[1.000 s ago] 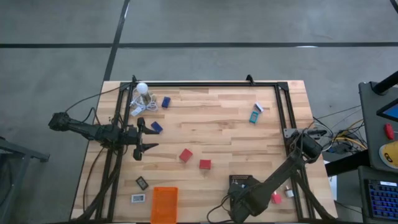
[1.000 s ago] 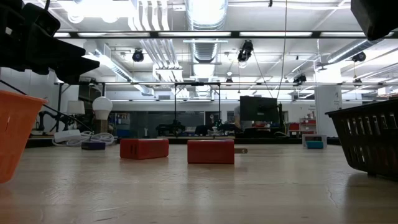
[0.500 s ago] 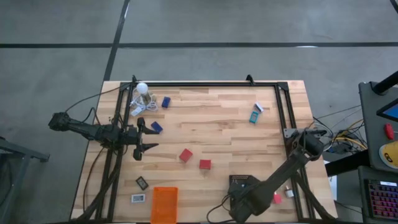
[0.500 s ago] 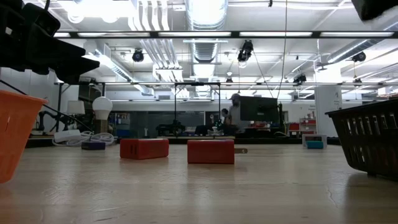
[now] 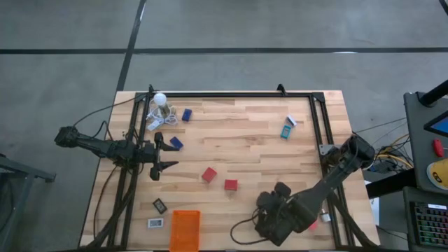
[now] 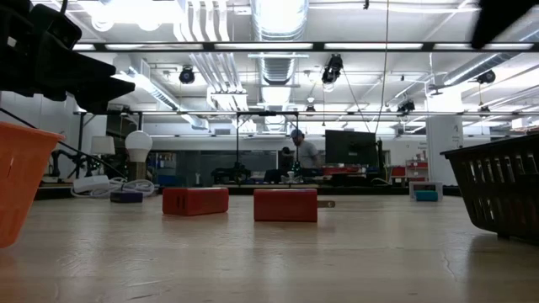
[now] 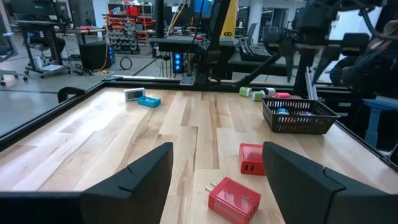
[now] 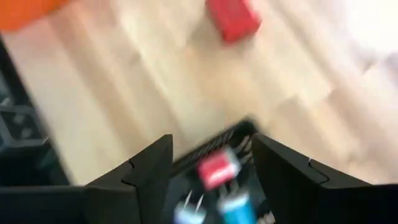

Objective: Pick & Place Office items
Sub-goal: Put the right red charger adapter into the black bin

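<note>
The right gripper [image 8: 211, 163] hangs over the black basket [image 7: 297, 116] near the table's front edge, its fingers spread apart and empty; a red piece [image 8: 217, 169] and a blue one lie in the basket below. The left gripper [image 7: 214, 171] waits at the left side of the table, fingers also wide with nothing between them.

The sorting looks partly done. Two red cubes [image 5: 208, 174] sit mid-table, dark blue blocks [image 5: 176, 143] near the far left corner, a teal box [image 5: 286, 131] toward the far right, and small black and white rectangles [image 5: 159, 206] beside the orange tray [image 5: 185, 229].
</note>
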